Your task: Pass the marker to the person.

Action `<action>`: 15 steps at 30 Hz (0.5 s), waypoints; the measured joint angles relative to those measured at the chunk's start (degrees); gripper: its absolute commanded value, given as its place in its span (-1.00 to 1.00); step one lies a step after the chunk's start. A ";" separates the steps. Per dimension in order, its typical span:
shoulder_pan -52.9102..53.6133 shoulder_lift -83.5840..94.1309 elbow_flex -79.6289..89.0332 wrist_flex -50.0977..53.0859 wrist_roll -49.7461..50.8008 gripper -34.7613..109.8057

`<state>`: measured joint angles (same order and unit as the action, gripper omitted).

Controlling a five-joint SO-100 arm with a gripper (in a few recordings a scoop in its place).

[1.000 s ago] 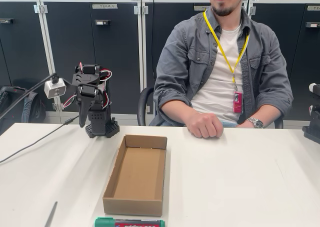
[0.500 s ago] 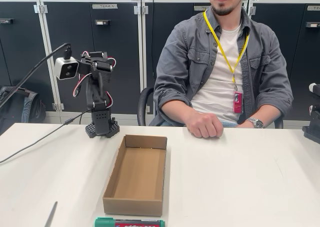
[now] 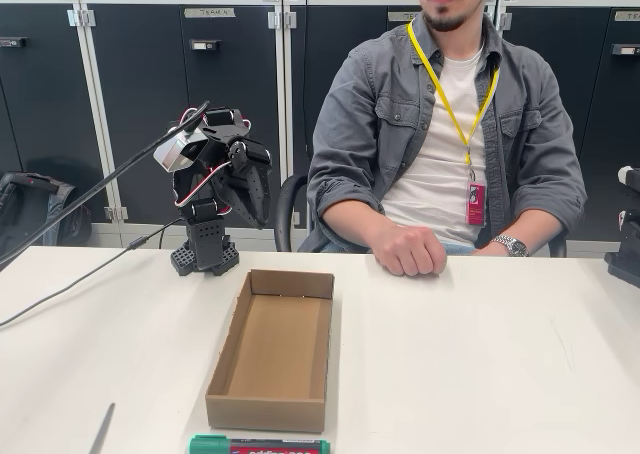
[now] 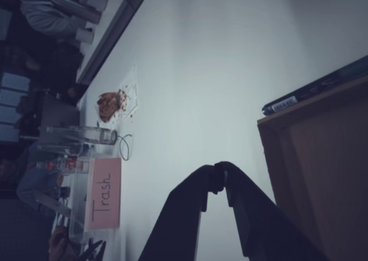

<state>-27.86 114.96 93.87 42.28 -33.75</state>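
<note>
A: Step? 
B: Reach, nothing held. My gripper (image 4: 219, 170) has its tips together, up by my base. 
A: Marker? 
B: The marker (image 3: 259, 445) is at 6 o'clock, just beyond the box (image 3: 272, 349), probably untouched. Next: open and descend.

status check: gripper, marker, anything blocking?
Gripper shut, empty, raised near arm base. Marker flat on table at near edge. Cardboard box sits between arm and marker.

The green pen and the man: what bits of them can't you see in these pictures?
- Marker, fixed view: lower side cut by the bottom edge, label only partly readable.
- Marker, wrist view: dim, label too small.
- Person, fixed view: upper face cut by the top edge; legs hidden behind the table.
</note>
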 measured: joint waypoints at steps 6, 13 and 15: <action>5.80 -12.83 -16.08 -0.18 1.23 -0.59; 12.13 -26.98 -34.10 -2.99 2.72 -0.59; 13.71 -30.41 -37.18 -4.39 3.25 -0.59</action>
<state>-14.15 84.55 56.69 37.88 -30.50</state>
